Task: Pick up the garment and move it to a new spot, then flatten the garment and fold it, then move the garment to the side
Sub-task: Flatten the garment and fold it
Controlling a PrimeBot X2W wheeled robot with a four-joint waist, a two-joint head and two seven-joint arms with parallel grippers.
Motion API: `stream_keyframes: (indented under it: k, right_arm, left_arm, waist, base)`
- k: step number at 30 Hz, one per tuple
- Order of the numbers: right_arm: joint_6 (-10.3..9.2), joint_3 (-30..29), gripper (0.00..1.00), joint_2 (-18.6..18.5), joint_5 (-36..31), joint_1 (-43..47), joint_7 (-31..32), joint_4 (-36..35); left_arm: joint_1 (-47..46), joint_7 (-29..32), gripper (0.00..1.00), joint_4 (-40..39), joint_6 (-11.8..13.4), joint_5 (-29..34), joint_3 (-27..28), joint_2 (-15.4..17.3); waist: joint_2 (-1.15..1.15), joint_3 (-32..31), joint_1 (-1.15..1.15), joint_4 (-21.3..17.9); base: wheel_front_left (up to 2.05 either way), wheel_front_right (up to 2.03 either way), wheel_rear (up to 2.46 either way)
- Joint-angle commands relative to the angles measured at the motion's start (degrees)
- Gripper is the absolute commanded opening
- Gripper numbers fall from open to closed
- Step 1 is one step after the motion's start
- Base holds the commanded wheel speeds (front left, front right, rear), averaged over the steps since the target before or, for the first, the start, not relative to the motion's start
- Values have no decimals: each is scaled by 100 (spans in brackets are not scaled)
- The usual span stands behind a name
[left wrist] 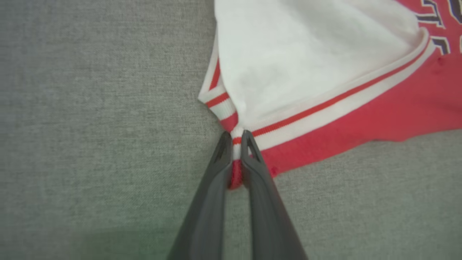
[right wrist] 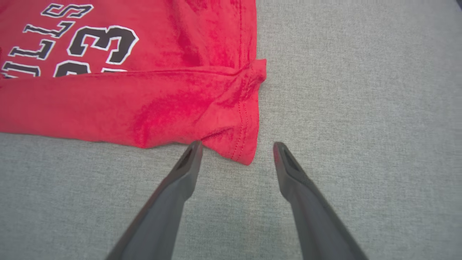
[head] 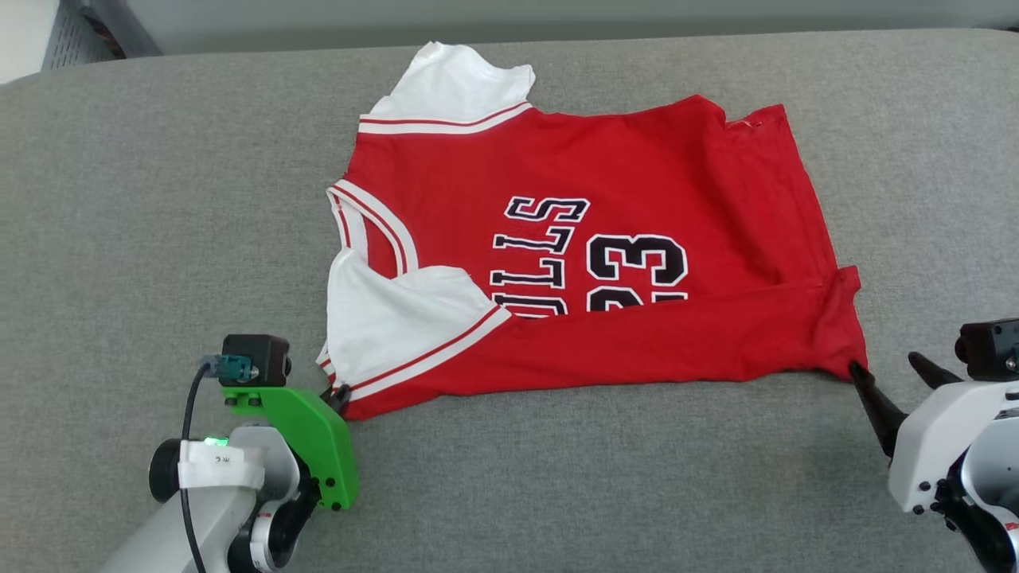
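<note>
The shirt (head: 605, 263) is pinched at its near-left corner by the left gripper (left wrist: 236, 139), the right gripper (right wrist: 237, 144) is seen spread around the near-right hem, and lopsided bunching is risked if lifted now.

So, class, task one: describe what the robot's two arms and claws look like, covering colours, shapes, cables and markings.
The left claw has two long, tapering dark grey fingers with slotted tips. Its pale wrist carries a bright green bracket, a small black camera, a black cable and a white label. The right claw has matching fingers on a white shell.
</note>
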Motion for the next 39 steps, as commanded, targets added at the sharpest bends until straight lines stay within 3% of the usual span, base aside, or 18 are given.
stream_keyframes:
  k: [1, 12, 20, 26, 27, 28, 29, 39]
  right_arm:
    - [-8, -51, 100, -69, -33, -111, 6, 43]
    - [-8, -151, 100, -122, -31, -512, 388, 752]
    - [-8, -123, 100, -62, -185, -774, 473, 1432]
    - [-8, -19, 98, 87, 54, -810, 612, 1752]
    - [-8, 5, 42, 90, 101, -807, 645, 1784]
    - [-8, 33, 11, 74, 139, -806, 667, 1812]
    - [-8, 49, 0, 60, 159, -810, 667, 1827]
    - [-8, -66, 0, -160, 163, -782, 361, 1924]
  left_arm:
    - [170, -36, 0, 35, 17, -7, -34, -15]
    - [137, -209, 0, -936, 218, 117, 108, 152]
    - [85, -242, 0, -1184, 228, 177, 85, 161]
    - [43, -292, 0, -1187, 200, 196, 80, 148]
    - [37, -294, 0, -1174, 196, 194, 81, 147]
    - [31, -290, 0, -1153, 193, 191, 79, 148]
    - [28, -286, 0, -1135, 191, 189, 77, 150]
    - [180, -203, 0, -859, 111, 63, 17, 184]
  waist:
    - [0, -133, 0, 111]
    - [0, -23, 0, 382]
    - [0, 156, 0, 481]
    - [0, 255, 0, 501]
    - [0, 264, 0, 502]
    - [0, 270, 0, 501]
    - [0, 271, 0, 497]
    - [0, -70, 0, 400]
  base:
    - [0, 0, 0]
    - [0, 0, 0]
    - [0, 0, 0]
    - [0, 0, 0]
    - [0, 0, 0]
    - [0, 0, 0]
    - [0, 0, 0]
    - [0, 0, 0]
